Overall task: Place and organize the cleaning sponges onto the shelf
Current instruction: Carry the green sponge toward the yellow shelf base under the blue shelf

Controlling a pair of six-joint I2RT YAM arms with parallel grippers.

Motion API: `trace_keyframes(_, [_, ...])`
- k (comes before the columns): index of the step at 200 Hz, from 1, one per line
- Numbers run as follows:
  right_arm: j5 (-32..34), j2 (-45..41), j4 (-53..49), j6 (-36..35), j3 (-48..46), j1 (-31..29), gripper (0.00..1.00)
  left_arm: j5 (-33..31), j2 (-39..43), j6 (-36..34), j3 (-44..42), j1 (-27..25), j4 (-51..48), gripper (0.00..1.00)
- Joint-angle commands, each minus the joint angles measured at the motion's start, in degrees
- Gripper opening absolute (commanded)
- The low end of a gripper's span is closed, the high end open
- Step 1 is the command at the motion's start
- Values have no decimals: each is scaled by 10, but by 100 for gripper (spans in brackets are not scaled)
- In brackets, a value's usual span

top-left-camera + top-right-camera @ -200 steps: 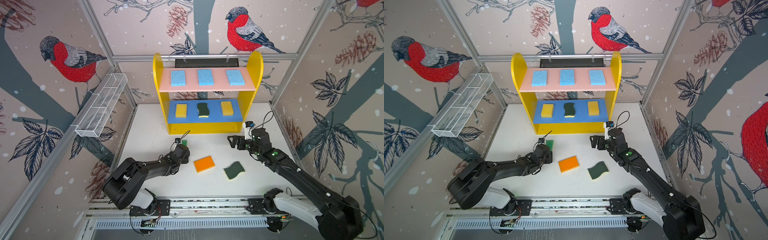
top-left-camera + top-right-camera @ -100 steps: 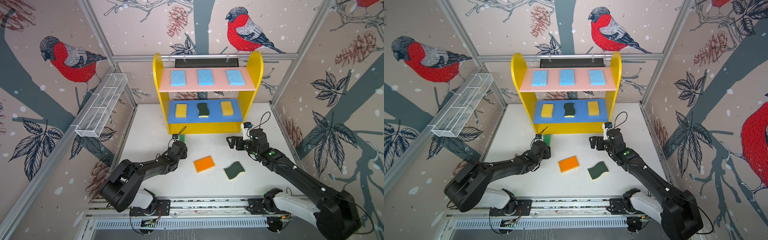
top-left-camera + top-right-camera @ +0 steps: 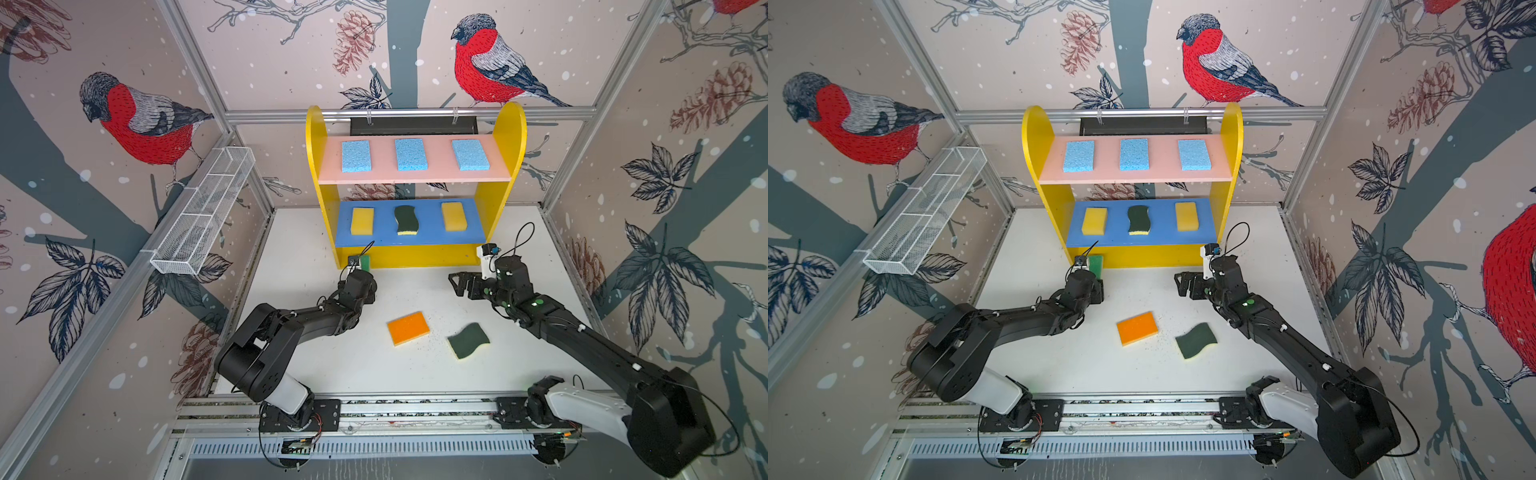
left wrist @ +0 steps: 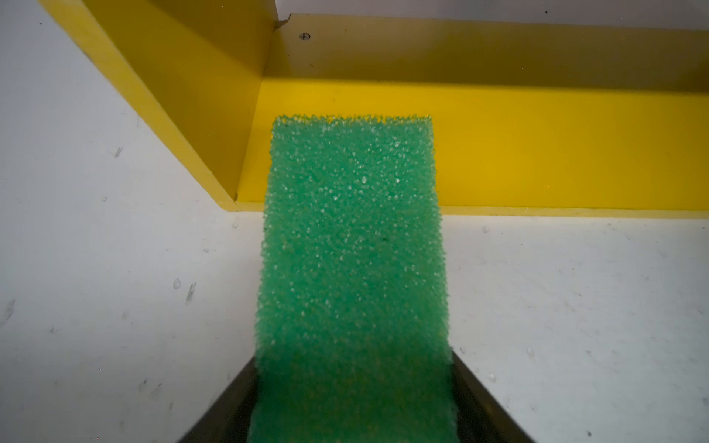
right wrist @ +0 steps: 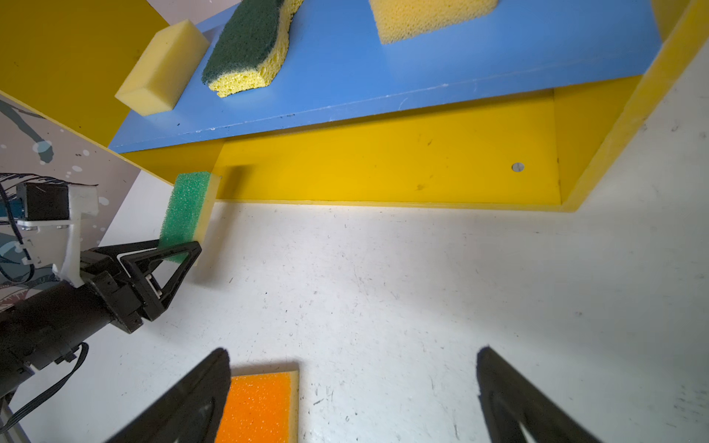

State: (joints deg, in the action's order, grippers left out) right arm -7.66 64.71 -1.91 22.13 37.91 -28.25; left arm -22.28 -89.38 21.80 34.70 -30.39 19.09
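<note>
In both top views the bottom tier of the three-tier yellow-sided shelf [image 3: 505, 137] was partly hidden under its blue board [image 3: 428, 237]. At the shelf's 7 o'clock corner only a sliver of the green-topped yellow sponge [image 3: 365, 262] was shown, its holder covered by a black wrist [image 3: 357, 286]. At 3 o'clock from there the right gripper [image 3: 459, 284] was held spread and empty.

In the left wrist view the sponge was cut off by the frame between two dark fingers [image 4: 226, 418].

In the right wrist view the left gripper [image 5: 179, 245] was seen pinching it on edge at the bottom tier's mouth. Whether it touched the tier could not be told.
</note>
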Motion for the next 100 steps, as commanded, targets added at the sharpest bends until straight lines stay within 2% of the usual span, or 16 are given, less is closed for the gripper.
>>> trace_keyframes(1, [-7,6,19,-16,4,-1,100,-4,-13,-19,10,5,38,67])
trace_keyframes(100, [-17,32,24,-15,7,0,100,-7,-67,-42,54,18,70,67])
